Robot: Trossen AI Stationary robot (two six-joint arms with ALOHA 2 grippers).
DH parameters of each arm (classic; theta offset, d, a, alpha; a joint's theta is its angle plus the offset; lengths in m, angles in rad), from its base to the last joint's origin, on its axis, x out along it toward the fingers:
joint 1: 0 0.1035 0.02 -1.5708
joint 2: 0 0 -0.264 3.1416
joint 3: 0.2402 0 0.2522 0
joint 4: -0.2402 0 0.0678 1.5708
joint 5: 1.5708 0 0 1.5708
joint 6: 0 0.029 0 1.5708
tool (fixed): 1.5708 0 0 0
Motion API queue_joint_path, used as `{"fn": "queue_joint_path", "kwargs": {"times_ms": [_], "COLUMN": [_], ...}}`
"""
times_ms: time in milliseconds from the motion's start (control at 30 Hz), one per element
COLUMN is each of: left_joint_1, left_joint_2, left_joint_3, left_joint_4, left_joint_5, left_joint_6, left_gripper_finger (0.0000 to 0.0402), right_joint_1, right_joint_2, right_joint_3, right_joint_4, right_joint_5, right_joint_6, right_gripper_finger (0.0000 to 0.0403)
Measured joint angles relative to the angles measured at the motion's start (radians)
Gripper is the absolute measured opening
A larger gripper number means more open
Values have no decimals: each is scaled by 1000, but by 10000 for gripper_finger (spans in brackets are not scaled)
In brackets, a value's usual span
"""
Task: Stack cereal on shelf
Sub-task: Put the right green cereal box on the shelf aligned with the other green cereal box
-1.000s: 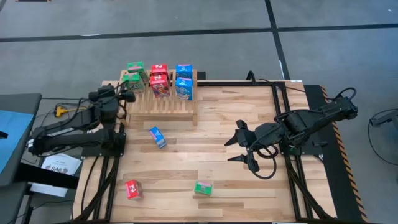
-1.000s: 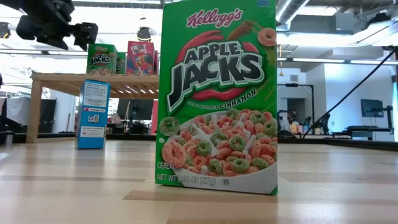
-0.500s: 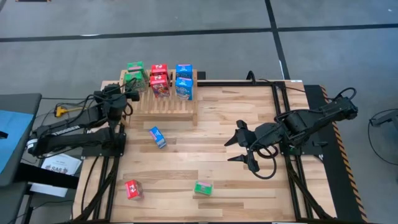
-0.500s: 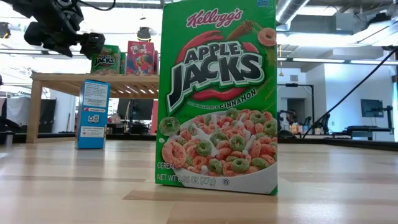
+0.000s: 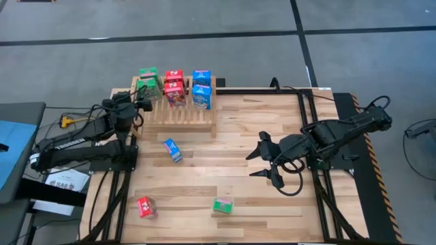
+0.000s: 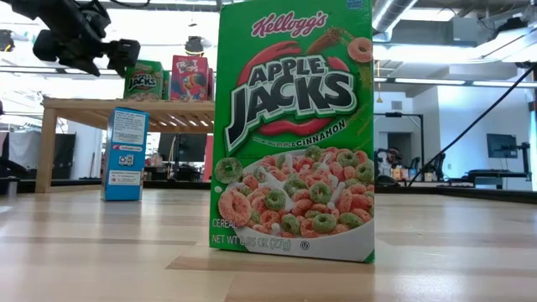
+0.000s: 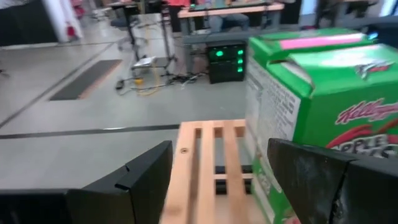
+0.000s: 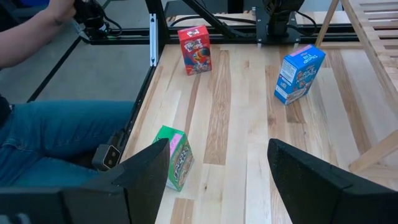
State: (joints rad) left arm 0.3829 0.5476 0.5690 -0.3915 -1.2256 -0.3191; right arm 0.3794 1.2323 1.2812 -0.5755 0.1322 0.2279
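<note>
In the low view a green box (image 6: 292, 130) fills the centre of the frame, standing upright on the table (image 6: 126, 252), with a blue box (image 6: 125, 153) behind it at left; the high view adds a red box (image 5: 144, 207) at lower left, so three boxes wait on the planks. At right of centre the right gripper (image 5: 267, 165) hovers over bare wood, fingers spread and empty. Farther up, at the upper left, the left gripper (image 5: 143, 103) sits at the shelf's (image 5: 178, 114) left end, fingers spread and holding nothing, one of them close beside the stacked green pair (image 5: 147, 82) (the wrist view shows that box looming right next to a finger). The likeliest trouble is that finger clipping the pair as the arm moves, toppling it off the edge or into the neighbouring red boxes (image 5: 174, 87).
</note>
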Motion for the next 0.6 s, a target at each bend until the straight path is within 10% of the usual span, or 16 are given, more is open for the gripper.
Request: {"fn": "queue_joint_path", "kwargs": {"times_ms": [600], "left_joint_1": [-96], "left_joint_2": [-138], "left_joint_3": [0], "left_joint_4": [1], "left_joint_5": [116], "left_joint_6": [93], "left_gripper_finger": [254], "right_joint_1": [1], "right_joint_2": [0], "right_joint_3": [0], "right_joint_4": [0], "right_joint_5": [0], "right_joint_6": [45], "right_gripper_finger": [297]}}
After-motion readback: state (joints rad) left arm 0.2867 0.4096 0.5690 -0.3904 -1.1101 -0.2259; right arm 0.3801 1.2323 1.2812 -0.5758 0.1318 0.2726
